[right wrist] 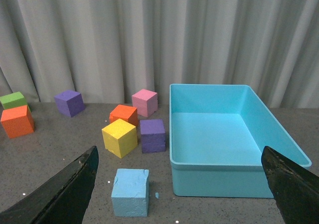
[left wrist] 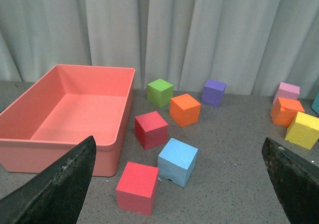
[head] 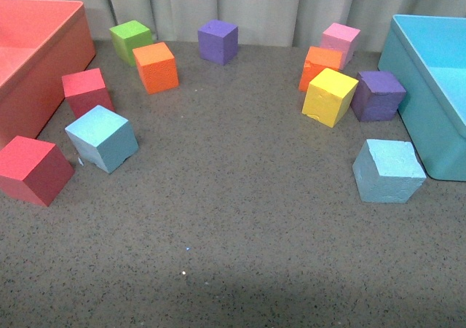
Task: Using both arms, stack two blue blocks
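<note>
One blue block (head: 102,138) lies on the table at the left, between two red cubes; it shows in the left wrist view (left wrist: 178,161) too. The other blue block (head: 388,170) lies at the right, beside the turquoise bin; it shows in the right wrist view (right wrist: 130,192) as well. Neither arm shows in the front view. My left gripper (left wrist: 179,184) is open and empty, back from and above its block. My right gripper (right wrist: 179,184) is open and empty, with its block near the left finger (right wrist: 65,194).
A salmon bin (head: 36,58) stands at the far left, a turquoise bin (head: 437,116) at the far right. Red cubes (head: 33,169), (head: 87,92), green (head: 131,41), orange (head: 156,67), purple (head: 218,41), pink (head: 340,43), orange (head: 319,67), yellow (head: 330,96) and purple (head: 377,95) cubes ring the table.
</note>
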`<state>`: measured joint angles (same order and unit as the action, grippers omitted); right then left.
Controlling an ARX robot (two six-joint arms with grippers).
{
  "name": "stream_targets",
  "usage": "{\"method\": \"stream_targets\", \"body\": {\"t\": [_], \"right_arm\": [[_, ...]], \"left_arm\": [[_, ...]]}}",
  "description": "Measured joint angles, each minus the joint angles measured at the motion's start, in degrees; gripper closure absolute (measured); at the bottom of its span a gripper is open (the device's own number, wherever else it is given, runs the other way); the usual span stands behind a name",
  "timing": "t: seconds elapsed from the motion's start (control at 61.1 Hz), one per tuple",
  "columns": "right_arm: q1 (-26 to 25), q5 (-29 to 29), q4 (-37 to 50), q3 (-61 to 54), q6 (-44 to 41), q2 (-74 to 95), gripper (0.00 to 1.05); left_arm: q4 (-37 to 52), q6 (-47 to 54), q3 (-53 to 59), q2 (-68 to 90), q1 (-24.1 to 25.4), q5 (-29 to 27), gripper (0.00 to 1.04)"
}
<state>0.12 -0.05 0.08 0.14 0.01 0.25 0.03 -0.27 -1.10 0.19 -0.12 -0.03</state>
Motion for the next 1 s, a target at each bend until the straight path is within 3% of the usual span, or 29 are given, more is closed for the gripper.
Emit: {"method": "stream_targets", "body": {"t": [0.966,0.983,0.999], "right_arm": [[0.0,0.0,0.0,0.0,0.0,0.0,0.09],[0.04,0.37,-0.04,0.02,-0.04,0.02,0.09],[1.2,4.46,-1.05,0.28,-1.99,0.59,0.09]], "left_arm": [[0.0,0.0,0.0,0.0,0.0,0.0,0.07],[0.0,0.0,0.0,0.0,0.0,0.0,0.07],[0.0,0.0,0.0,0.0,0.0,0.0,0.07]]}}
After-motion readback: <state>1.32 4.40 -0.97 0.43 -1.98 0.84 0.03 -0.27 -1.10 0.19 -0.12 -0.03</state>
